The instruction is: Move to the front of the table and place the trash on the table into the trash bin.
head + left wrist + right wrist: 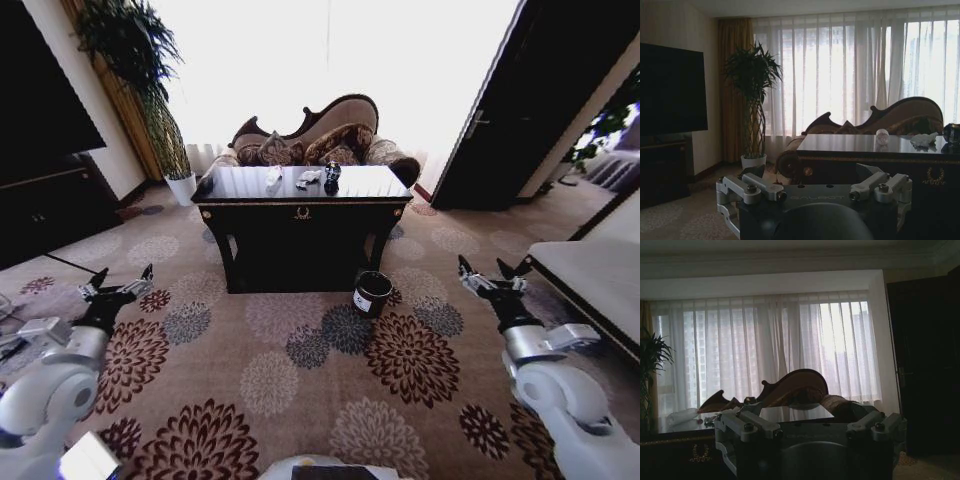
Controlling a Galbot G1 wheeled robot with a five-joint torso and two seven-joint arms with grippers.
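The dark glossy table (300, 212) stands ahead across the carpet. On its top lie two white paper wads (273, 179) (308, 177) and a dark shiny lump (332, 175). The black trash bin (372, 293) sits on the floor by the table's front right leg. My left gripper (118, 285) hangs open at the left, well short of the table. My right gripper (493, 275) is open at the right. The left wrist view shows its open gripper (815, 192), the table (850, 146), a wad (882, 136) and the lump (951, 133). The right wrist view shows its open gripper (810, 429) and a wad (682, 416).
A carved sofa (310, 135) stands behind the table. A tall plant in a white pot (181, 187) is at the back left, and a dark TV cabinet (45, 205) lines the left wall. Pale flat furniture (590, 275) juts in at the right. Patterned carpet lies between me and the table.
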